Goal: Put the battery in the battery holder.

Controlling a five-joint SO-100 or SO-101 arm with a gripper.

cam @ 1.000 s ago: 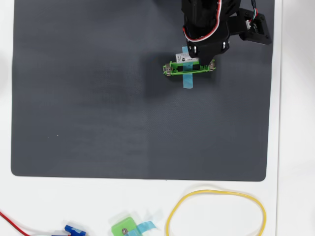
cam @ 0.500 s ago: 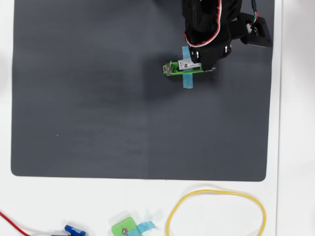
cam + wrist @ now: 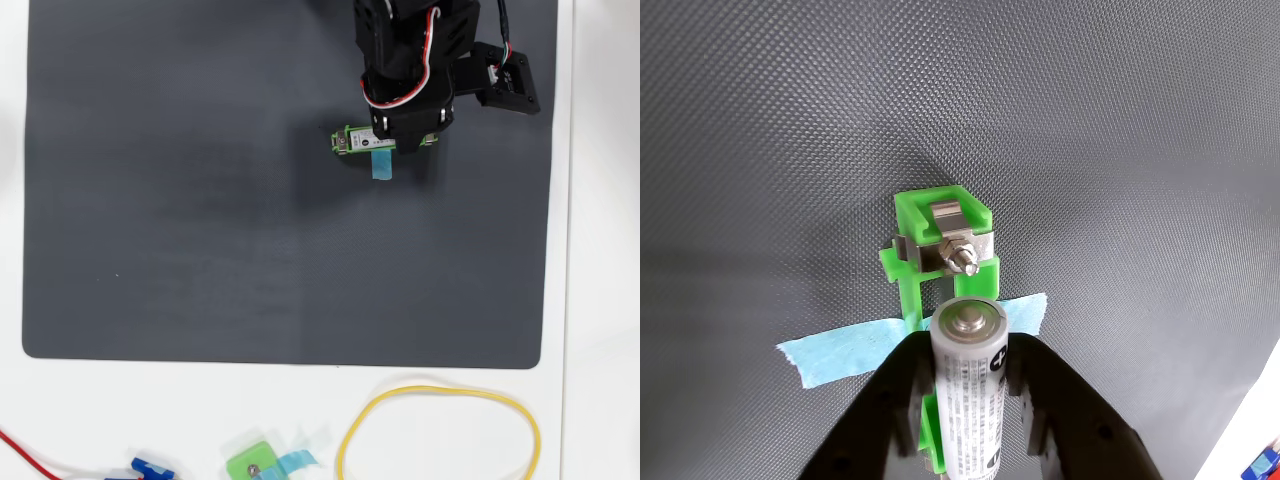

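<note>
In the wrist view my gripper [image 3: 968,372] is shut on the battery [image 3: 968,400], a silver-white cylinder with dark print. Its plus end points at the metal contact and screw at the far end of the bright-green battery holder [image 3: 940,225]. The battery lies along the holder's frame, just over it; whether it is seated I cannot tell. A blue tape strip [image 3: 840,355] crosses under the holder. In the overhead view the holder [image 3: 345,140] and battery [image 3: 368,141] sit at the top of the mat, partly hidden under the black arm [image 3: 410,60].
The dark grey mat [image 3: 200,200] covers most of the white table. Off its front edge lie a small squarish green block with blue tape [image 3: 250,463], a yellow loop [image 3: 440,392], a red wire [image 3: 20,450] and a blue connector [image 3: 150,468].
</note>
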